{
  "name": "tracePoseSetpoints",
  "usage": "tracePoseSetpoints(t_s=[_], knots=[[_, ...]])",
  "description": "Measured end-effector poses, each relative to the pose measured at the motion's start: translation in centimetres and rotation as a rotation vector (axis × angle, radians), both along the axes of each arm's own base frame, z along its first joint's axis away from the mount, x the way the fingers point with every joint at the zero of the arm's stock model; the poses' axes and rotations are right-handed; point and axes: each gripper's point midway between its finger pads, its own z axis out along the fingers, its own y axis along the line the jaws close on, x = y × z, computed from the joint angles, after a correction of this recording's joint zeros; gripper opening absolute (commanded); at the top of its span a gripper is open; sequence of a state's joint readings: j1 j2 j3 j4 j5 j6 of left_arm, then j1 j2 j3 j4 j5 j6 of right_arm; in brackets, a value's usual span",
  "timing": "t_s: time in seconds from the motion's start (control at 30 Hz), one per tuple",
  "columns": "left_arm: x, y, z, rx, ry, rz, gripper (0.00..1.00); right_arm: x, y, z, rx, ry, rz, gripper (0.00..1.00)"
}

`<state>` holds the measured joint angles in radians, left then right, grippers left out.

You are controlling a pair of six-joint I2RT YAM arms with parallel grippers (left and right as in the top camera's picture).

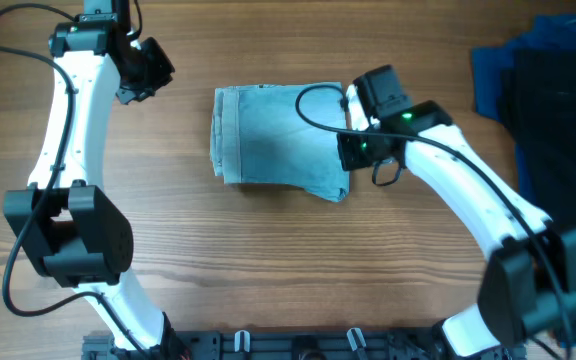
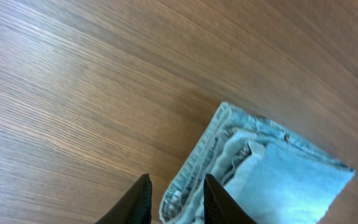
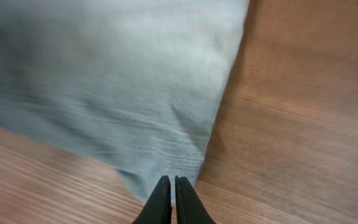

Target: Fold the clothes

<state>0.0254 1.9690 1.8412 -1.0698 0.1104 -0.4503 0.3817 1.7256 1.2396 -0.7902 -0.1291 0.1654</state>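
The clothes, light blue denim shorts [image 1: 278, 145], lie folded into a compact rectangle in the middle of the wooden table. My left gripper [image 1: 146, 78] hangs above bare wood to the upper left of them, apart from the cloth. In the left wrist view its jaws [image 2: 176, 199] stand open with nothing between them, and the shorts' layered seam edge [image 2: 272, 174] shows beyond. My right gripper [image 1: 350, 150] is at the shorts' right edge. In the blurred right wrist view its fingers [image 3: 171, 186] are shut, tips over the shorts' [image 3: 123, 81] near corner. No cloth shows between them.
A dark blue cloth [image 1: 493, 75] and a black garment [image 1: 568, 110] lie piled at the right edge of the table. A black rail [image 1: 288, 345] runs along the front edge between the two arm bases. Bare wood [image 1: 268, 260] surrounds the shorts.
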Motion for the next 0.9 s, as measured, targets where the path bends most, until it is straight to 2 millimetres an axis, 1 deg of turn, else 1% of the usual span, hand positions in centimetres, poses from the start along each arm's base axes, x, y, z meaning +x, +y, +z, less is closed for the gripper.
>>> tracePoseSetpoints(t_s=[0.07,0.1,0.17,0.2,0.33,0.43,0.47,0.5,0.53,0.6,0.67,0.73,0.77,0.83,0.9], knots=[[-0.2,-0.6,0.0,-0.008,0.006,-0.013,0.27,-0.5,-0.1,-2.7,-0.015,0.049,0.015,0.04],[-0.3,-1.0,-0.1,-0.014,0.012,-0.015,0.27,-0.9,0.1,-4.6,-0.014,0.086,0.029,0.04],[-0.5,-1.5,-0.1,-0.020,0.019,-0.019,0.26,-1.7,0.4,-7.5,-0.005,0.153,0.051,0.04],[-0.6,-1.8,-0.2,-0.024,0.024,-0.022,0.27,-1.7,0.6,-8.1,0.009,0.171,0.054,0.04],[-0.6,-2.5,-0.2,-0.026,0.026,-0.031,0.27,-1.7,0.6,-8.1,0.036,0.183,0.072,0.05],[-0.7,-2.7,-0.2,-0.027,0.026,-0.034,0.28,-1.9,0.6,-7.4,0.030,0.207,0.084,0.04],[-0.6,-2.7,-0.2,-0.027,0.025,-0.034,0.28,-1.6,0.8,-6.8,0.035,0.196,0.086,0.04],[-0.5,-2.7,-0.1,-0.027,0.022,-0.034,0.29,-0.7,1.1,-5.6,0.046,0.157,0.089,0.04],[-0.4,-2.7,-0.1,-0.027,0.017,-0.034,0.29,0.9,1.5,-3.7,0.064,0.085,0.089,0.04],[-0.4,-2.7,-0.1,-0.027,0.014,-0.034,0.31,4.8,2.2,0.8,0.104,-0.110,0.078,0.04],[-0.4,-2.7,-0.1,-0.027,0.014,-0.034,0.32,8.5,2.2,5.0,0.139,-0.297,0.056,0.04],[-0.4,-2.7,-0.1,-0.027,0.014,-0.034,0.32,10.6,2.0,6.6,0.154,-0.394,0.036,0.05],[-0.3,-2.7,-0.1,-0.027,0.013,-0.034,0.33,11.6,1.7,6.7,0.154,-0.424,0.024,0.06],[-0.3,-2.7,-0.1,-0.027,0.013,-0.034,0.32,13.5,1.9,6.0,0.163,-0.472,0.017,0.11],[-0.3,-2.7,0.0,-0.027,0.011,-0.034,0.32,14.8,2.3,3.1,0.156,-0.462,0.014,0.14]])
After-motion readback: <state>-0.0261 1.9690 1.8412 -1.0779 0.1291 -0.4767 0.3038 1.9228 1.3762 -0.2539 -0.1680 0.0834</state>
